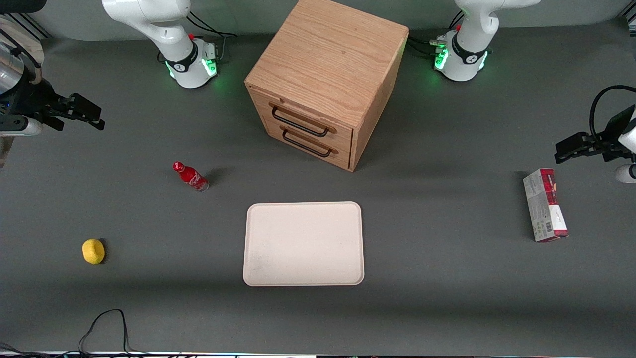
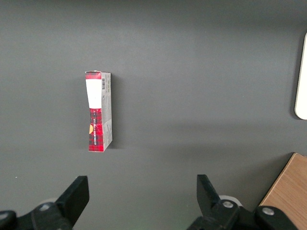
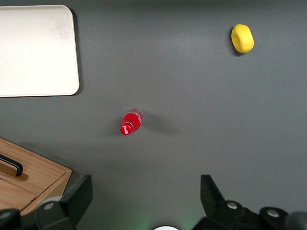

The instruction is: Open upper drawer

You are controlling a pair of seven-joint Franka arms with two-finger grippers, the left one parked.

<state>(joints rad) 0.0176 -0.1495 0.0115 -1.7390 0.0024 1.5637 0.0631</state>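
The wooden cabinet stands at the middle of the table, farther from the front camera than the tray. Its upper drawer is closed, with a dark bar handle. The lower drawer just beneath it is closed too. My gripper hangs high at the working arm's end of the table, well away from the cabinet, open and empty. In the right wrist view its fingers stand wide apart over bare table, and a corner of the cabinet with one handle end shows.
A red bottle stands between my gripper and the cabinet. A yellow lemon-like object lies nearer the front camera. A cream tray lies in front of the cabinet. A red and grey carton lies toward the parked arm's end.
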